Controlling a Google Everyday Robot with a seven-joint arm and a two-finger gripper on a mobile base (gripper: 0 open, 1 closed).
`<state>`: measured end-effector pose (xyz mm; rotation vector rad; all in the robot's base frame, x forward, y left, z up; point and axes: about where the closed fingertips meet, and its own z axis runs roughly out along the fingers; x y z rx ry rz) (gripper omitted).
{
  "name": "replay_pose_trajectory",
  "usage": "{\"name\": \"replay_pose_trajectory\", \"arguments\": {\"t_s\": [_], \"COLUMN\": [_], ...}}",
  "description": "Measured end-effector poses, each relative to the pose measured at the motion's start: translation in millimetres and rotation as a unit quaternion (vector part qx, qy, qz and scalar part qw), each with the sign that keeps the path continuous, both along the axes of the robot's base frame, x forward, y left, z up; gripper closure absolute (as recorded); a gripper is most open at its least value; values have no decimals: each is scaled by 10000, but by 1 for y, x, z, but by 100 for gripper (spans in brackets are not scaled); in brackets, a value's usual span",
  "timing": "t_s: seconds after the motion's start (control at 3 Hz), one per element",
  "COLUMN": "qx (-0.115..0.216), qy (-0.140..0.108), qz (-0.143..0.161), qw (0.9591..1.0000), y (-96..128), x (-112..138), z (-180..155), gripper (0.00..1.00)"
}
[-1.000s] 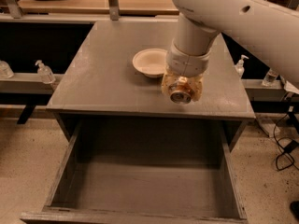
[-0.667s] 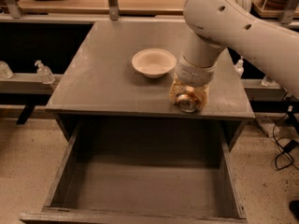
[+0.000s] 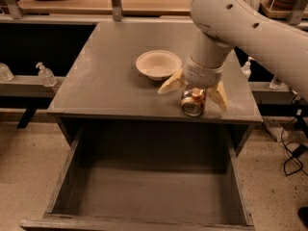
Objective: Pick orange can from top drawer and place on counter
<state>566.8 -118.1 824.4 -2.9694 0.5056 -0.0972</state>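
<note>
The orange can (image 3: 192, 103) lies on the counter (image 3: 110, 85) near its front right edge, silver rim turned toward the camera. Right over it hangs my gripper (image 3: 193, 96), open: one pale finger (image 3: 169, 84) splays out to the can's left, the other finger (image 3: 219, 96) to its right, and neither presses the can. The white arm comes down from the upper right. Below the counter, the top drawer (image 3: 144, 186) is pulled out wide, with nothing showing inside it.
A white paper bowl (image 3: 158, 64) sits on the counter just left of and behind the gripper. Clear bottles (image 3: 46, 74) stand on a rail to the left, another at the right. Cables lie on the speckled floor at the right.
The fingers have spread apart and let go of the can, which now rests on the counter. The arm has shifted slightly right and lower since a second ago.
</note>
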Motion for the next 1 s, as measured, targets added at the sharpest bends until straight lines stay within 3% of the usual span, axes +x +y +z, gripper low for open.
{"name": "replay_pose_trajectory", "arguments": {"t_s": [0.67,1.0], "qx": [-24,116], "qy": [12,136], "qz": [-95,-309], "qw": [10000,9994], "y": [-7,-19], "x": [3,7], "z": [6,17], "gripper": [0,0]}}
